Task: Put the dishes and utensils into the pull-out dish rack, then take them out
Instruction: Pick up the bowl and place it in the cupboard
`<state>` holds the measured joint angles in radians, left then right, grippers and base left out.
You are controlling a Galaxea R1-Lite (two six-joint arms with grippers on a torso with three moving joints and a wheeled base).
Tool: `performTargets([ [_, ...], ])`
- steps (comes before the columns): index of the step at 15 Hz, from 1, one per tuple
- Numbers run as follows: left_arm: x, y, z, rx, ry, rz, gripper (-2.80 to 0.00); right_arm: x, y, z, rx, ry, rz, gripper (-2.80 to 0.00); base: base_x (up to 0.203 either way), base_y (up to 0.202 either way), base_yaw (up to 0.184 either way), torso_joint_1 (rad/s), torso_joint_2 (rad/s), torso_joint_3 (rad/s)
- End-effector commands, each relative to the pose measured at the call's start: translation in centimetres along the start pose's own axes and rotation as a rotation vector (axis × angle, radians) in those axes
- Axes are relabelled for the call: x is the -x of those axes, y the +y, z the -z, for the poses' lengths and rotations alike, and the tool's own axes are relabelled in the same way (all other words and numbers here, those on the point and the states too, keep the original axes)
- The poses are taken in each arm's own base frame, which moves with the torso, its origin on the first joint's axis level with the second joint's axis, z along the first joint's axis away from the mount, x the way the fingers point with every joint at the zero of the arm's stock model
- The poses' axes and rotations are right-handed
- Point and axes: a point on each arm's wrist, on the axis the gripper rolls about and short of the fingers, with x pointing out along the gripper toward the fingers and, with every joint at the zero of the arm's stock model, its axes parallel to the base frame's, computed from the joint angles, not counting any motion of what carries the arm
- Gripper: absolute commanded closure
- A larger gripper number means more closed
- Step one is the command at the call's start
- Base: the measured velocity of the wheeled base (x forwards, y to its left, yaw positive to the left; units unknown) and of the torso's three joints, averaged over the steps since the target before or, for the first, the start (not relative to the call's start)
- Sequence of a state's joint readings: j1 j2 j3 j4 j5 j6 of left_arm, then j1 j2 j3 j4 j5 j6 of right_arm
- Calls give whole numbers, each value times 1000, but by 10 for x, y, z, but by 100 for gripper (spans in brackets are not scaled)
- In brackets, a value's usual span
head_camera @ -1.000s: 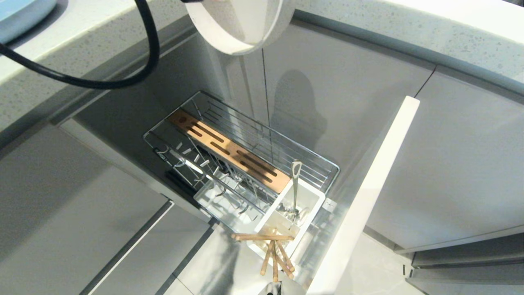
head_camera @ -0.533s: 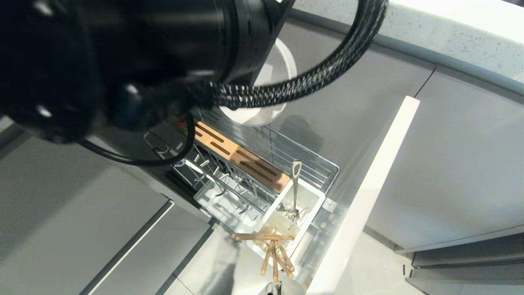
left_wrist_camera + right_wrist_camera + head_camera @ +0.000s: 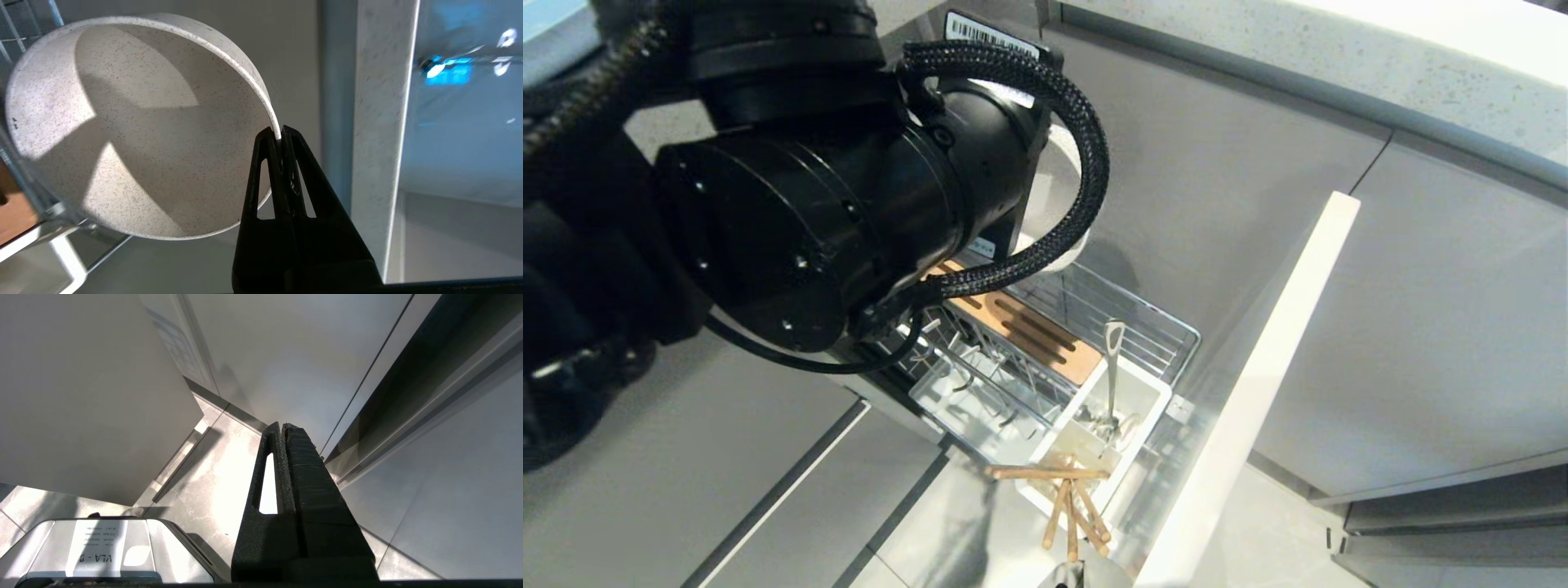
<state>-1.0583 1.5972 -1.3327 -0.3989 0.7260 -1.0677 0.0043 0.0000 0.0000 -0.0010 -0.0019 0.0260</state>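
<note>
Right now the left pincer (image 3: 281, 132) is clenched on the rim of the small cream-white speckled bowl (image 3: 135, 122), holding it tipped on edge above the far end of the narrow chrome wire pull-out dish rack (image 3: 1127, 314). In the head view the black left arm (image 3: 792, 204) hides most of the bowl; only a pale sliver (image 3: 1058, 175) shows beside the braided cable.

To do this step well, I would lower the bowl slowly toward the wire bed to the right of the slotted wooden strip (image 3: 1029, 327), keeping the thin rim grip firm, since a pinch on one edge lets the bowl swing. The bowl should touch the wires before the pincer lets go.

The light wooden chopsticks (image 3: 1070, 498) and the slim silver metal utensil (image 3: 1111, 376) stand in the white plastic caddy (image 3: 1152, 400) at the near end, well apart from the bowl.

The right pincer (image 3: 282, 428) hangs clenched and empty near the floor.
</note>
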Motion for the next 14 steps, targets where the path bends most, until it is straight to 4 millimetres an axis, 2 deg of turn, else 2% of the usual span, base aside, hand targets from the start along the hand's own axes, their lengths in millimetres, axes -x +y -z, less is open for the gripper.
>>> performTargets([
  [1, -4, 7, -2, 18, -28, 0, 0, 0, 0, 0, 0, 1, 1, 0, 0, 0, 0, 0, 0, 0],
  [6, -16, 25, 18, 46, -26, -8, 0, 0, 0, 0, 0, 1, 1, 0, 0, 0, 0, 0, 0, 0],
  [9, -17, 44, 28, 45, 30, -43, 0, 0, 0, 0, 0, 1, 0, 0, 0, 0, 0, 0, 0, 0],
  [14, -28, 69, 21, 73, 130, -56, 0, 0, 0, 0, 0, 1, -1, 0, 0, 0, 0, 0, 0, 0],
])
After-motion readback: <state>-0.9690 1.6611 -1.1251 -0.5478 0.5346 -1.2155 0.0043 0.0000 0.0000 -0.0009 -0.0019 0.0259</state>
